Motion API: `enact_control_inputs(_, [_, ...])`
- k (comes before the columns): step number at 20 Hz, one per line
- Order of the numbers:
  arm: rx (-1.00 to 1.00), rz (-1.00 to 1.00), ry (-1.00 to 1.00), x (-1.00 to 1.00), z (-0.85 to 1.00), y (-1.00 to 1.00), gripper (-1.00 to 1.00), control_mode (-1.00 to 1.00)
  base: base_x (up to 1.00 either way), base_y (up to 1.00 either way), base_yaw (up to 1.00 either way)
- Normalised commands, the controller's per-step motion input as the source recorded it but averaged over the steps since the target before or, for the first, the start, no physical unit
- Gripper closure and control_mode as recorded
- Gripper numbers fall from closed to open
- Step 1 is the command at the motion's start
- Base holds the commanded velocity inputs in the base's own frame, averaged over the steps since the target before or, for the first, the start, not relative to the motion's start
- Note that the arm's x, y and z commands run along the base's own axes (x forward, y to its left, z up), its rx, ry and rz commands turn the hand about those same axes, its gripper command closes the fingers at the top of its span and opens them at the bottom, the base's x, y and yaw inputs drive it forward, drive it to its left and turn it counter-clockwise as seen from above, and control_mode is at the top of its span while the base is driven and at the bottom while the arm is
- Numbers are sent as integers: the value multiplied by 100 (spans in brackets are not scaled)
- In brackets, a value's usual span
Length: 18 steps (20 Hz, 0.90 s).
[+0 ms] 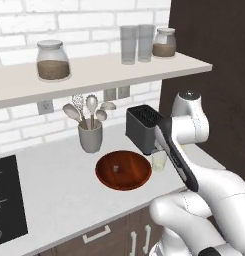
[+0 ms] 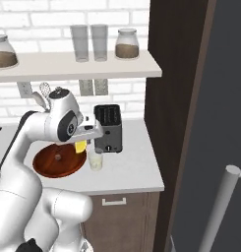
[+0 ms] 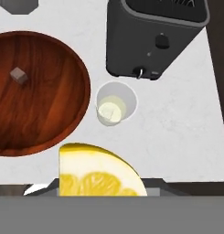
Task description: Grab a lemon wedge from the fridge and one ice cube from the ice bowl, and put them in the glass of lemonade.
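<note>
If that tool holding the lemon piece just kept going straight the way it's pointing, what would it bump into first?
Probably the glass of lemonade: the tool, gripping the lemon wedge, points down at the counter with the glass nearly in line. Depth is unclear; it might graze the rim or land just beside it.

The white arm rises from its base, folds at a rounded elbow and reaches forward, the forearm with its dark stripe sloping up to a bulky wrist joint. From that wrist the hand turns to point straight down. In the right base view the gripper (image 2: 81,146) hangs below the flat white hand, its jaws closed on the lemon wedge (image 2: 80,146), whose yellow flesh shows just beneath the hand. The hand view looks along the fingers: the lemon wedge (image 3: 98,171) sits close under the camera, cut face toward the lens, rind curving away from the hand. The fingertips themselves are hidden behind it.
</note>
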Motion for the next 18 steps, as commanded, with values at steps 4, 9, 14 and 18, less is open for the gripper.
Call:
enact_control_inputs(4, [6,-5,0,57,0,0,100,-100,0,0,0])
enact_control_inputs(9, [1,0,0,5,-45,1,100,-100,0,0,0])
enact_control_inputs(14, [0,0,0,3,-38,0,100,-100,0,0,0])
enact_control_inputs(18, [0,0,0,36,2,-1,100,-100,0,0,0])
